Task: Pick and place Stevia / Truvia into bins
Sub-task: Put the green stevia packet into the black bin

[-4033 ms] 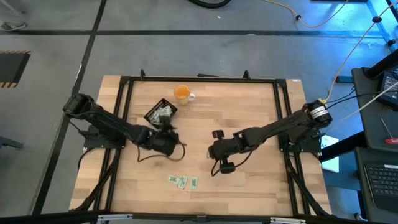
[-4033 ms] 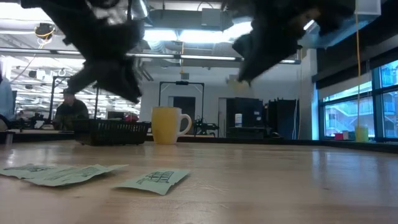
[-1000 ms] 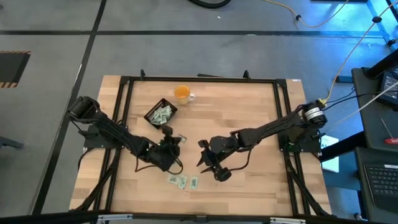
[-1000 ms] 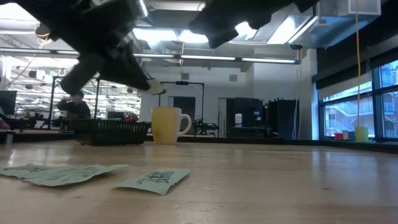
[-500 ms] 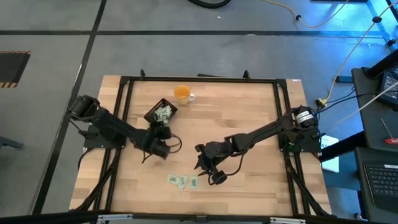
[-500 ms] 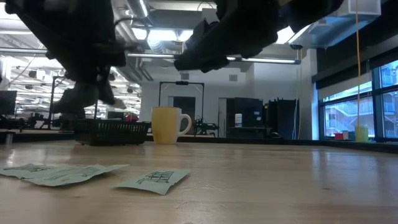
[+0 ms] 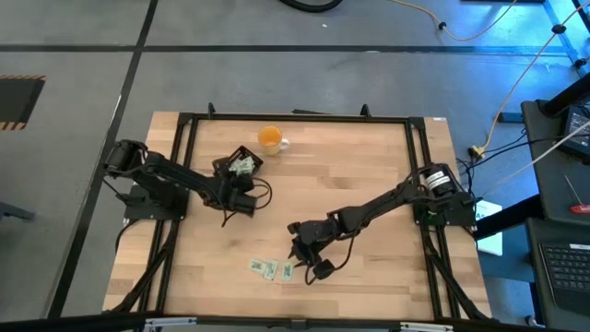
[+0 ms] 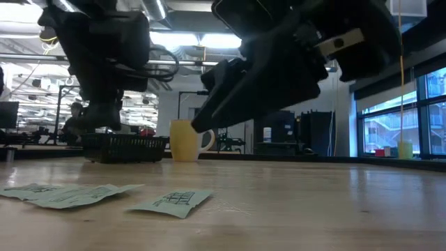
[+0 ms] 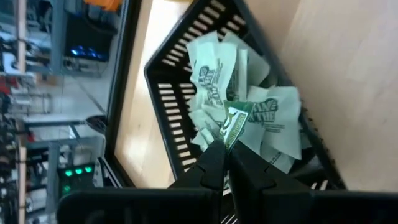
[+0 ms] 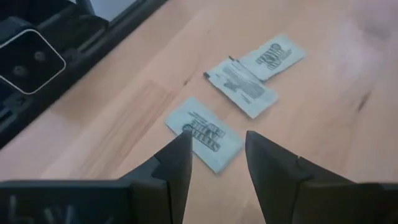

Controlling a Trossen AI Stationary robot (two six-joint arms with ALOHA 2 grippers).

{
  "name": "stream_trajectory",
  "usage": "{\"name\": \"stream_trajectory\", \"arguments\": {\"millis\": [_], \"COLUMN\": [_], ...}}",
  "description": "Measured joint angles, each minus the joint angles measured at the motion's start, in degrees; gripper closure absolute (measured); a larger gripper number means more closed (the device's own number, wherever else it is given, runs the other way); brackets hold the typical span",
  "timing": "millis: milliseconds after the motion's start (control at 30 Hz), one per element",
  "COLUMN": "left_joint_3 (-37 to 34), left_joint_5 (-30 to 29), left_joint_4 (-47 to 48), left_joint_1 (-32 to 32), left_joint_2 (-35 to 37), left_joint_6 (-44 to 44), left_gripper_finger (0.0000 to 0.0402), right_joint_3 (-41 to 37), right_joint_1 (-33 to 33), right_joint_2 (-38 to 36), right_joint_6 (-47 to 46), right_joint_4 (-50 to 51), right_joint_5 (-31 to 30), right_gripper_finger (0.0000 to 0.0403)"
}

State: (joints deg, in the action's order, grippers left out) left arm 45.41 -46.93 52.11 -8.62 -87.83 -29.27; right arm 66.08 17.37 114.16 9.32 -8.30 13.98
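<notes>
The bin, a small black slotted tray, sits at the table's far left and holds several green-and-white Stevia sachets. My left gripper hovers at the tray's near side, shut on one more sachet. Three loose sachets lie flat on the wood near the front edge. My right gripper hangs open just right of them and above them, fingers pointing at the nearest one. My left gripper pinches one short end of the sachet between its two fingertips. The fingers slant down toward the tray from its near side. The rest of the sachet sticks out past the fingertips over the pile in the tray; whether it touches the pile I cannot tell.
A yellow mug with a white handle stands just right of the tray at the far edge. A black frame borders the table. Bare wood lies across the middle and the right half.
My left gripper has closed on its sachet and carried it from the table's middle toward the far edge and now stands over the tray, still shut. My right gripper has moved a little toward the near left and lower, closer to the loose sachets, and has opened.
</notes>
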Motion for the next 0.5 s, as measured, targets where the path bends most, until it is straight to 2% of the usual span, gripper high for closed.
{"name": "stream_trajectory", "arguments": {"millis": [233, 500], "left_joint_3": [0.0, 0.0], "left_joint_5": [4.9, 4.7], "left_joint_4": [-0.4, -1.1], "left_joint_1": [4.5, 5.4], "left_joint_2": [0.0, 0.0], "left_joint_6": [2.4, 1.5], "left_gripper_finger": [0.0391, 0.0362], "right_joint_3": [0.0, 0.0], "right_joint_1": [0.6, 0.9], "right_joint_2": [0.8, 1.7], "right_joint_6": [0.1, 0.1], "right_joint_4": [-1.0, -1.0], "right_joint_5": [-1.5, -1.4], "right_gripper_finger": [0.0250, 0.0250]}}
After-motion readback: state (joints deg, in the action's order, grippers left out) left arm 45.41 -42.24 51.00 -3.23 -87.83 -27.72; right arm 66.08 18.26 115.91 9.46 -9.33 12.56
